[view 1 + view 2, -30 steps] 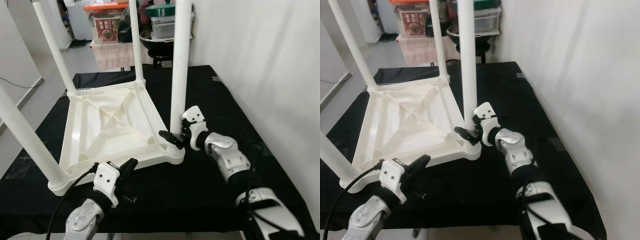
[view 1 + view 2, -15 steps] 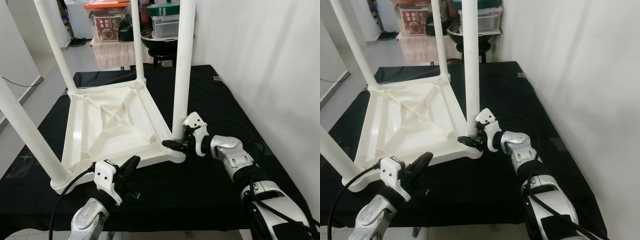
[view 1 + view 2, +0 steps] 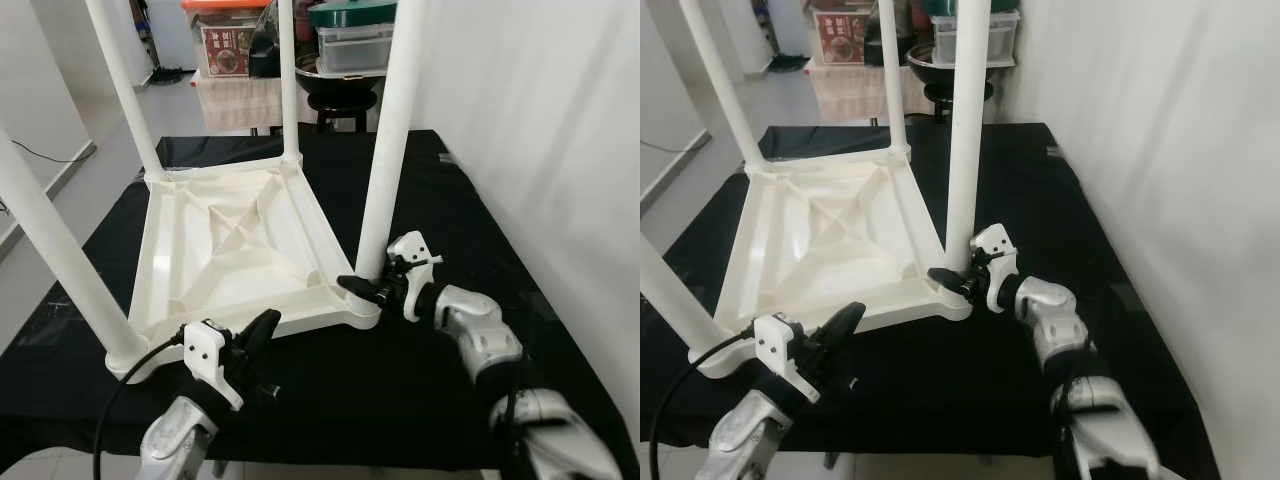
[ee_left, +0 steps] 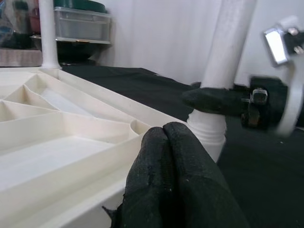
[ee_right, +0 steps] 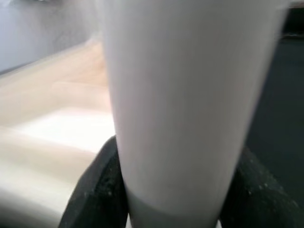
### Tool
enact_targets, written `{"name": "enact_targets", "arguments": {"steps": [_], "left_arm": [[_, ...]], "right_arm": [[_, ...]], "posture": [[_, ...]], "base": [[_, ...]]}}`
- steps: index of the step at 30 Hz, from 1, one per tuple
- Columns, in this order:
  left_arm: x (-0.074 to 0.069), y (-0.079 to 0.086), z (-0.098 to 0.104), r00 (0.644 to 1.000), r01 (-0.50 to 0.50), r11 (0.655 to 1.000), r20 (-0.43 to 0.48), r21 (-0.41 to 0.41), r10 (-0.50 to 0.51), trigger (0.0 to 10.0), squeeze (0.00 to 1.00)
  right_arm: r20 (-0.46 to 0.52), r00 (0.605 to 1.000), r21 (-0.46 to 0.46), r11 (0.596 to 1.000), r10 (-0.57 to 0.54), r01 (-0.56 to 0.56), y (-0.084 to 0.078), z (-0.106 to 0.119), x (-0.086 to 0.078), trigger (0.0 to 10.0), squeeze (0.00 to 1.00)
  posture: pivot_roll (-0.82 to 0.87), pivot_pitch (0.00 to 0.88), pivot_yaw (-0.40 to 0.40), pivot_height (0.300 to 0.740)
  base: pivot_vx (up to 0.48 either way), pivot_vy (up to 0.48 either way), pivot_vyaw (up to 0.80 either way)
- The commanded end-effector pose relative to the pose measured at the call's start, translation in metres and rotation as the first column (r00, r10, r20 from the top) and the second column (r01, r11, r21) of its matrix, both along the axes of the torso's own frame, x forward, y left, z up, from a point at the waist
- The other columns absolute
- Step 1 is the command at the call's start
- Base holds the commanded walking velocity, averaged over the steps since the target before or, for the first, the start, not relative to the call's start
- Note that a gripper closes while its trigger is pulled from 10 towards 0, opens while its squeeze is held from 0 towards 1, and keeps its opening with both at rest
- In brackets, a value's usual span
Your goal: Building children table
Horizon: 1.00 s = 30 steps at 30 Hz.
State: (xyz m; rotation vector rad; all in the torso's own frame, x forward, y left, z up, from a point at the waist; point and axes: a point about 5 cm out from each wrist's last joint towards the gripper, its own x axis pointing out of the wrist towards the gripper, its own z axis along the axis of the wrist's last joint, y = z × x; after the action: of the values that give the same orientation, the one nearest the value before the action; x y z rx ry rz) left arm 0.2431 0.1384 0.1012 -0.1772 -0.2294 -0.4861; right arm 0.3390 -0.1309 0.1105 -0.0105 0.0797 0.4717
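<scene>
A white plastic children's table (image 3: pixel 235 240) lies upside down on a black-covered worktop (image 3: pixel 420 190), its legs pointing up. My right gripper (image 3: pixel 365 285) is shut on the base of the near-right leg (image 3: pixel 392 150), just above its socket at the table's corner. In the right wrist view that leg (image 5: pixel 180 95) stands between the black fingers (image 5: pixel 97 185). My left gripper (image 3: pixel 262 330) is shut with nothing in it, right at the table's front rim. The left wrist view has its fingers (image 4: pixel 175 180) pressed together, with the right gripper (image 4: pixel 213 100) on the leg beyond.
Behind the worktop stand stacked storage boxes (image 3: pixel 225 45) and a dark pot on a stool (image 3: pixel 345 95). A white wall (image 3: pixel 540 120) runs close along the right. A black cable (image 3: pixel 120 400) hangs from the left arm at the front edge.
The camera has shifted. My right forearm has swung out to the right and lower while its gripper stays on the leg's base. The left gripper has barely moved.
</scene>
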Motion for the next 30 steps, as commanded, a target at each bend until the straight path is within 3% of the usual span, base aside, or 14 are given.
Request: {"name": "enact_targets", "arguments": {"steps": [1, 3, 7, 8, 13, 14, 15, 17, 18, 23, 24, 26, 27, 30], "left_arm": [[-0.002, 0.003, -0.001, 1.000, -0.003, 1.000, -0.007, -0.009, 0.003, 10.0, 0.00], [-0.002, 0.004, -0.002, 1.000, -0.002, 1.000, -0.010, -0.006, 0.002, 10.0, 0.00], [-0.001, 0.004, -0.003, 1.000, 0.006, 1.000, -0.017, -0.010, -0.006, 10.0, 0.00], [-0.001, 0.005, -0.003, 1.000, 0.009, 1.000, -0.019, -0.014, -0.009, 10.0, 0.00], [0.000, 0.004, -0.003, 1.000, 0.009, 1.000, -0.018, -0.020, -0.010, 10.0, 0.00], [0.000, 0.004, -0.003, 1.000, 0.008, 1.000, -0.018, -0.021, -0.009, 10.0, 0.00], [0.000, 0.004, -0.003, 1.000, 0.009, 1.000, -0.018, -0.022, -0.009, 10.0, 0.00], [0.001, 0.004, -0.003, 1.000, 0.011, 1.000, -0.020, -0.023, -0.011, 10.0, 0.00], [0.001, 0.004, -0.004, 1.000, 0.014, 1.000, -0.022, -0.026, -0.015, 10.0, 0.00], [0.001, 0.003, -0.004, 1.000, 0.017, 0.999, -0.023, -0.028, -0.018, 10.0, 0.00], [0.001, 0.003, -0.004, 1.000, 0.019, 0.999, -0.023, -0.029, -0.020, 10.0, 0.00], [0.001, 0.003, -0.004, 1.000, 0.019, 0.999, -0.023, -0.029, -0.020, 10.0, 0.00], [0.001, 0.004, -0.004, 0.999, 0.021, 0.999, -0.024, -0.030, -0.022, 10.0, 0.00], [0.001, 0.003, -0.004, 0.999, 0.023, 0.999, -0.025, -0.032, -0.024, 10.0, 0.00]], "right_arm": [[-0.148, 0.982, -0.020, 0.993, -0.116, 0.114, 0.012, -0.031, -0.026, 0.0, 0.00], [-0.160, 0.976, -0.004, 0.989, -0.148, 0.150, 0.028, -0.038, -0.039, 0.0, 0.00], [-0.130, 0.987, -0.010, 0.996, -0.091, 0.090, 0.047, -0.036, -0.042, 0.0, 0.00], [-0.120, 0.991, -0.017, 0.998, -0.065, 0.063, 0.050, -0.034, -0.038, 10.0, 0.00], [-0.104, 0.995, 0.011, 1.000, 0.010, -0.009, 0.047, -0.020, -0.025, 10.0, 0.00], [-0.054, 0.994, 0.030, 0.995, 0.096, -0.095, 0.046, 0.000, -0.016, 10.0, 0.79], [-0.027, 0.987, 0.046, 0.987, 0.158, -0.157, 0.046, 0.010, -0.011, 10.0, 1.00], [-0.004, 0.973, 0.059, 0.971, 0.231, -0.230, 0.046, 0.019, -0.007, 10.0, 1.00], [0.040, 0.933, 0.054, 0.931, 0.359, -0.360, 0.046, 0.035, -0.005, 10.0, 1.00], [0.105, 0.871, -0.024, 0.877, 0.480, -0.480, 0.043, 0.053, -0.001, 10.0, 0.93], [0.120, 0.852, -0.043, 0.860, 0.509, -0.508, 0.042, 0.060, 0.003, 10.0, 0.13], [0.120, 0.852, -0.043, 0.860, 0.509, -0.508, 0.042, 0.060, 0.003, 10.0, 0.13], [0.122, 0.823, -0.055, 0.832, 0.554, -0.552, 0.040, 0.066, 0.008, 10.0, 0.00], [0.113, 0.797, -0.061, 0.805, 0.593, -0.590, 0.036, 0.071, 0.013, 10.0, 0.00]], "posture": [[0.01, 0.000, -0.007, 0.740], [-0.01, 0.000, 0.028, 0.740], [-0.01, 0.000, 0.026, 0.740], [-0.01, 0.000, 0.026, 0.740], [0.00, 0.000, 0.022, 0.740], [0.01, 0.000, 0.019, 0.740], [0.01, 0.000, 0.016, 0.740], [0.01, 0.000, 0.016, 0.740], [0.02, 0.000, 0.013, 0.740], [0.02, 0.000, 0.009, 0.740], [0.02, 0.000, 0.009, 0.740], [0.02, 0.000, 0.009, 0.740], [0.03, 0.000, 0.003, 0.740], [0.03, 0.000, 0.003, 0.740]], "base": [[0.000, 0.000, 0.00], [0.000, 0.000, 0.00], [0.000, 0.000, 0.00], [0.000, 0.000, 0.00], [0.000, 0.000, 0.00], [0.000, 0.000, 0.00], [0.000, 0.000, 0.00], [0.000, 0.000, 0.00], [0.000, 0.000, 0.00], [0.000, 0.000, 0.00], [0.000, 0.000, 0.00], [0.000, 0.000, 0.00], [0.000, 0.000, 0.00], [0.000, 0.000, 0.00]]}}
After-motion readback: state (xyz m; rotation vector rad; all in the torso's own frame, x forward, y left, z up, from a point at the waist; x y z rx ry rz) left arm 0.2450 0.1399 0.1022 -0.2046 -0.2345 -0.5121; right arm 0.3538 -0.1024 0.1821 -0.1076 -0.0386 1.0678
